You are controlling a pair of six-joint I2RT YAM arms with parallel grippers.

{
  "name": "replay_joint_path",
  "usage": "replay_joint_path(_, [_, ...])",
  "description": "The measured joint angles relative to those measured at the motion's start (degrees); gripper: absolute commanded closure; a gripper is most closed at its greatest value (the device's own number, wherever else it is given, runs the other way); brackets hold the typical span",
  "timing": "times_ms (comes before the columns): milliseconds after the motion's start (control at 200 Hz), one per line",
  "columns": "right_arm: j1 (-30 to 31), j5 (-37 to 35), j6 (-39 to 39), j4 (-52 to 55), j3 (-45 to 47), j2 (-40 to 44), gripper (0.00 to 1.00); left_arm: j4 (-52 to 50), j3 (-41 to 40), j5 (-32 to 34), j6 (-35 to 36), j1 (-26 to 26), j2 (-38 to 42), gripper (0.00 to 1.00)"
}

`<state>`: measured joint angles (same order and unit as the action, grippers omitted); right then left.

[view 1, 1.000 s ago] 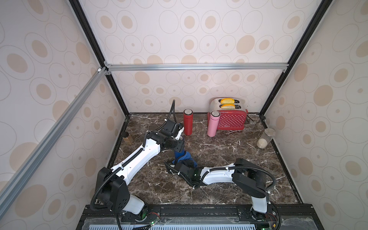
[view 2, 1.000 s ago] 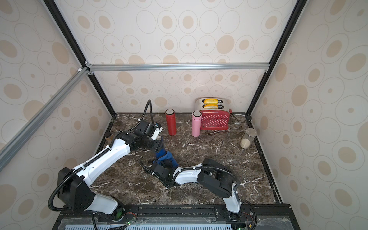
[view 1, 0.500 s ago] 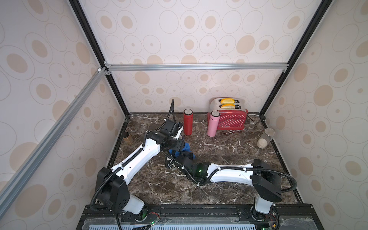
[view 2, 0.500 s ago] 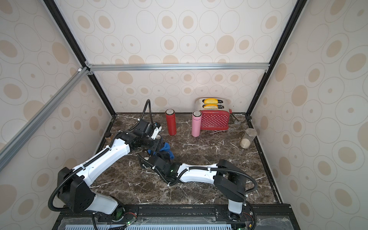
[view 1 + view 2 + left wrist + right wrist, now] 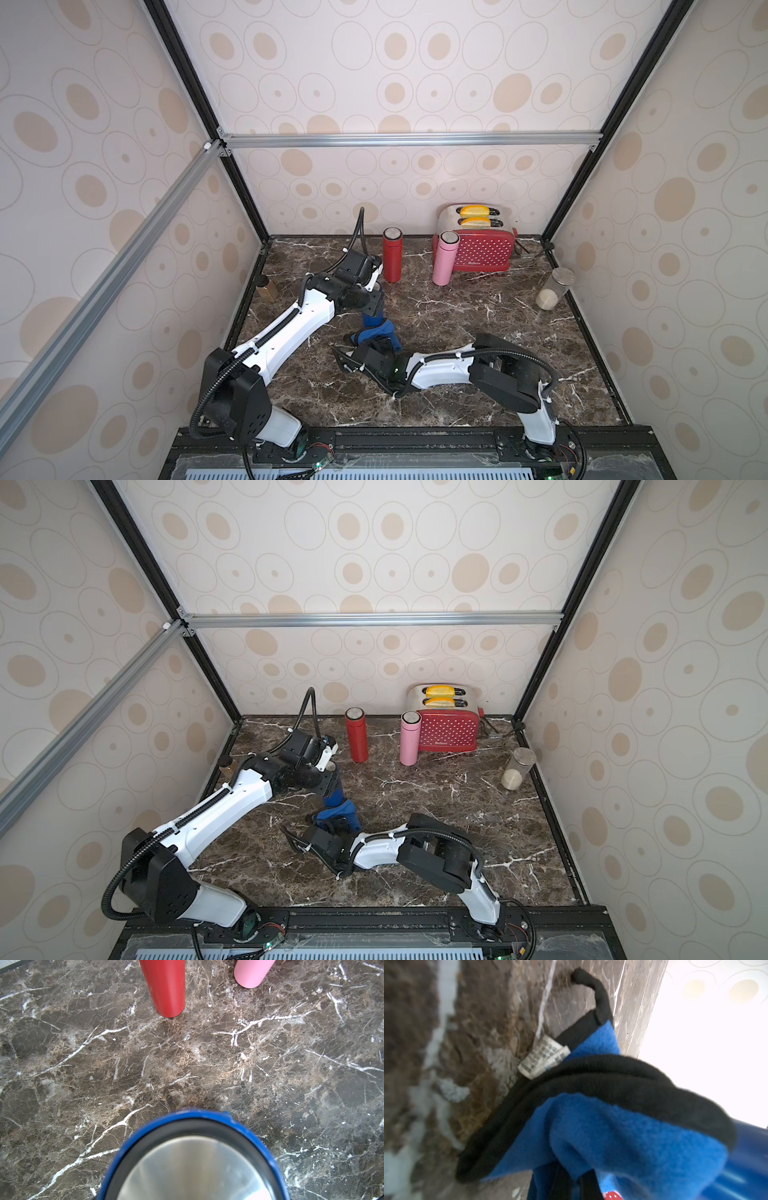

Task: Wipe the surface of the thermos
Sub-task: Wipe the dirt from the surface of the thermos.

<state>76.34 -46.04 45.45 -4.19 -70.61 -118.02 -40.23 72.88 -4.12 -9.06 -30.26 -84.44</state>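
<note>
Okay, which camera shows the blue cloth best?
The right wrist view: the blue cloth fills the frame, edging and label clear. Both top views show it small, bunched against the blue thermos. The left wrist view shows the thermos's top, not the cloth.

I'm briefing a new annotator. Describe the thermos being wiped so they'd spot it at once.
Start at the red toaster by the back wall; a pink thermos and a red thermos stand near it. Nearer the front, where the arms meet, the left gripper holds the blue thermos and the right gripper holds a blue cloth against it. It alone is blue and gripped.
</note>
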Motion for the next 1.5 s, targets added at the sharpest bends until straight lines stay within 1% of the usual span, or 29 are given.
replay_joint_path(130, [0.02, -0.35, 4.68, -1.95, -3.17, 0.02, 1.0, 0.44, 0.0, 0.55, 0.17, 0.0, -0.33, 1.0])
replay_joint_path(270, [0.31, -0.31, 10.69, -6.47, -6.75, 0.07, 1.0, 1.07, 0.02, 0.26, 0.15, 0.0, -0.48, 1.0])
replay_joint_path(406, [0.0, -0.24, 14.56, -10.99, -7.85, 0.33, 1.0, 1.14, 0.02, -0.94, 0.15, -0.13, -0.48, 1.0])
replay_joint_path(566, [-0.44, -0.2, 15.67, -12.81, -6.93, 0.17, 1.0, 0.98, 0.13, -2.12, 0.17, -0.46, -0.48, 1.0])
replay_joint_path(676, [-0.46, -0.11, 13.79, -12.81, -5.66, -0.96, 1.0, 0.68, 0.22, -2.54, 0.22, -0.68, -0.48, 1.0])
replay_joint_path(846, [-0.5, 0.55, 7.34, -8.83, -2.8, -3.65, 1.0, 0.15, 0.68, -3.17, 0.39, -0.72, -0.74, 1.0])
replay_joint_path(976, [-0.44, 0.44, 1.68, -5.51, 0.63, -3.34, 1.0, -0.63, 1.68, -3.23, 0.52, -0.72, -1.46, 1.0])
replay_joint_path(1042, [-0.15, -0.42, -1.36, -3.52, 2.45, -1.86, 1.0, -1.27, 2.47, -3.26, 0.76, -0.72, -2.08, 1.0])
replay_joint_path(1172, [1.03, -1.51, -10.32, 5.01, 6.6, 4.9, 1.0, -3.19, 4.76, -3.26, 1.77, -0.7, -3.76, 1.0])
replay_joint_path(1352, [3.15, -0.24, -28.5, 20.02, 12.66, 19.5, 1.0, -5.86, 8.07, -3.93, 5.05, -0.13, -6.12, 1.0])
replay_joint_path(1502, [3.26, 1.9, -41.97, 30.18, 17.09, 29.99, 1.0, -6.58, 8.37, -5.18, 9.75, 0.59, -6.34, 1.0])
